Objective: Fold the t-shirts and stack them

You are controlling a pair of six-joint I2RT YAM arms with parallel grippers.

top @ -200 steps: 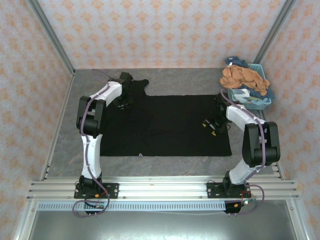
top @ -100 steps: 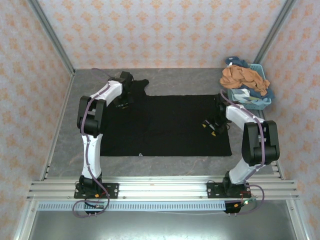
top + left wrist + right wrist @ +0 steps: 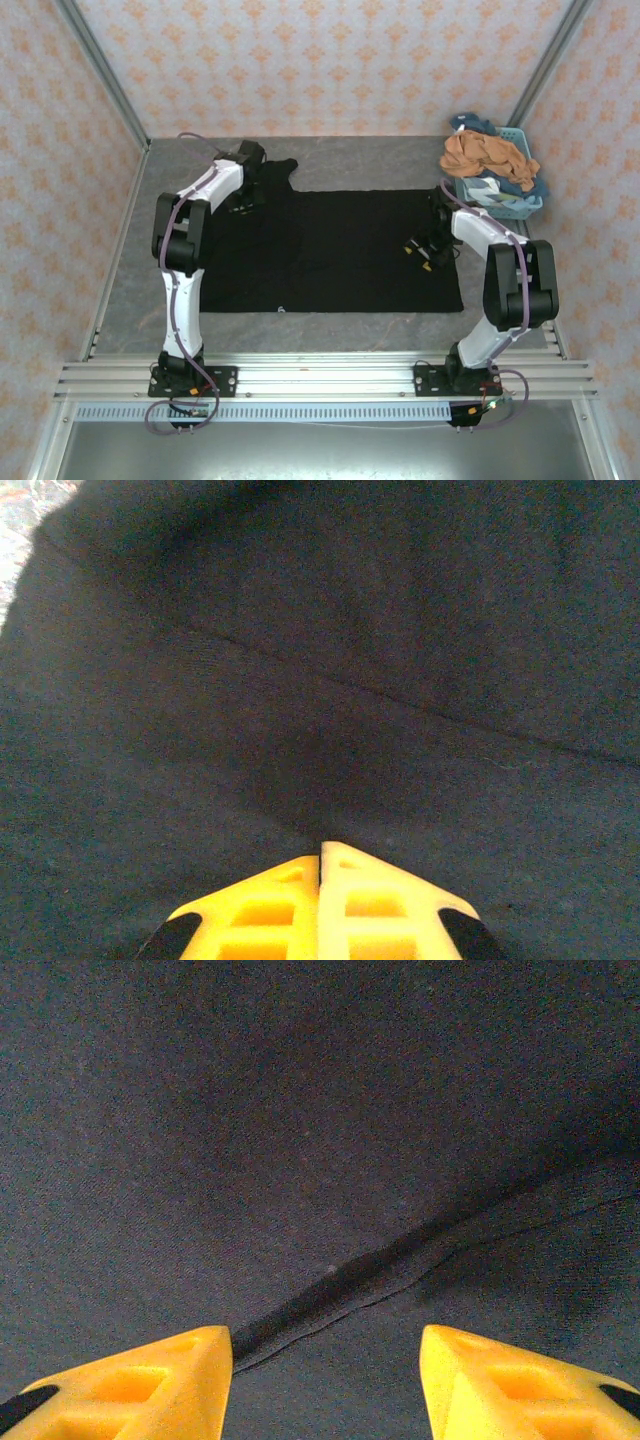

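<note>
Top external view: black tee (image 3: 330, 250) lies spread flat mid-desk (image 3: 350, 160), one sleeve sticking out toward 11 o'clock. Orange tee (image 3: 485, 152) and blue tee (image 3: 535, 188) are heaped in the basket (image 3: 512, 208) at 2 o'clock of the desk, not my concern for this step.

My left tool (image 3: 243, 203) is down at the tee's 10 o'clock corner, by that sleeve. Wrist cam shows the jaws together w/ tips on the cloth, but I can't tell whether any fabric is actually pinched between them. My right tool (image 3: 425, 250) sits low at the tee's 3 o'clock side, jaws apart, straddling a raised seam (image 3: 400, 1270), nothing gripped.

Step in hand, I reckon: get a hold on both sides for the first fold. To do it well:
- Right should press down and close on the seam ridge, so it bites cloth and doesn't just skim the top.
- Before lifting, I'd test the left w/ a small raise. If the cloth doesn't follow, open up & re-pinch deeper.
- Then lift both together at the same height, so the fold edge runs straight and the tee doesn't drag or bunch.
</note>
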